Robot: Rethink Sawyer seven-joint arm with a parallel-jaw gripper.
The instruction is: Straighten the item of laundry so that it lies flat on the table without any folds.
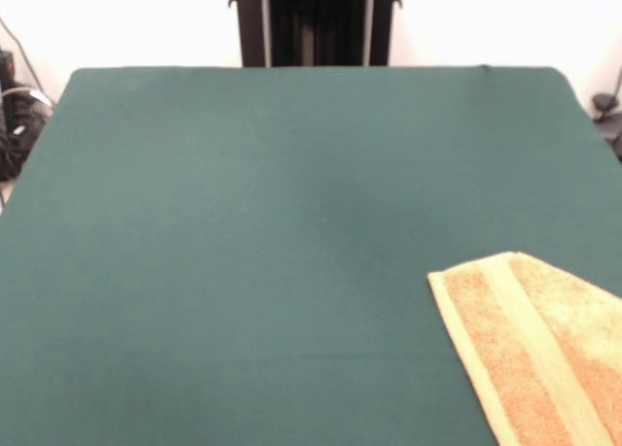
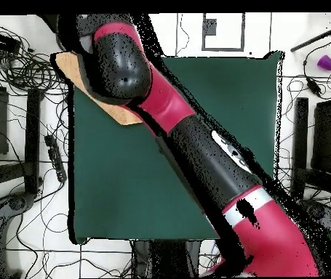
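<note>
The orange-yellow item of laundry (image 1: 535, 349) lies at the near right corner of the green table (image 1: 253, 223) in the front view, running out of the picture at the right and bottom. A paler woven band crosses it near its short end. In the overhead view only strips of the item of laundry (image 2: 72, 71) show at the table's (image 2: 124, 182) top left corner, under the red and black arm (image 2: 197, 152) that reaches across from the bottom right. The gripper itself shows in neither view.
The black pedestal (image 1: 316, 23) stands at the table's far edge. Cables (image 2: 22, 65) and dark equipment lie on the floor to the left of the table. A purple cup (image 2: 326, 62) sits off the table at the top right.
</note>
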